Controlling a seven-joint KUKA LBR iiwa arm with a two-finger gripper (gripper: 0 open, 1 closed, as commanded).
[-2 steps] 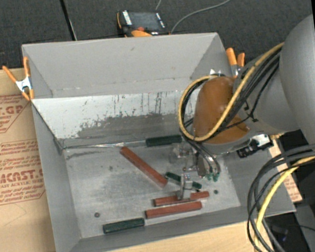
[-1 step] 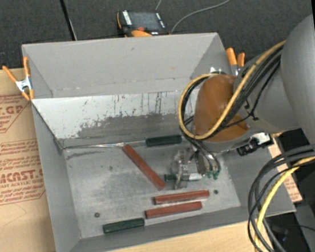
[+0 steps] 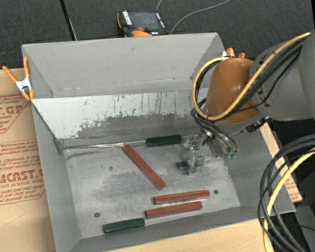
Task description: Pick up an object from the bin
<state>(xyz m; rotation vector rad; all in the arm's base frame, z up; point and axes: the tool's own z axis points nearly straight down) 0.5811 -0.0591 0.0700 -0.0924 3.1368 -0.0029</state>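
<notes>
My fingers (image 3: 193, 159): low in bin (image 3: 121, 69), right side, near dark green stick (image 3: 163, 141); open or closed, cannot tell. Nothing visibly lifted; pick pending.

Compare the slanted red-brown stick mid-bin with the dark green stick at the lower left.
The red-brown stick slants, its upper end to the left; the green stick lies level. The red-brown stick looks longer than the green stick. Both are slim, straight bars lying flat.

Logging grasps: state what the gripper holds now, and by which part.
Cannot be told. The gripper is low in the bin, below the right end of the upper dark green stick; any hold is too unclear.
</notes>
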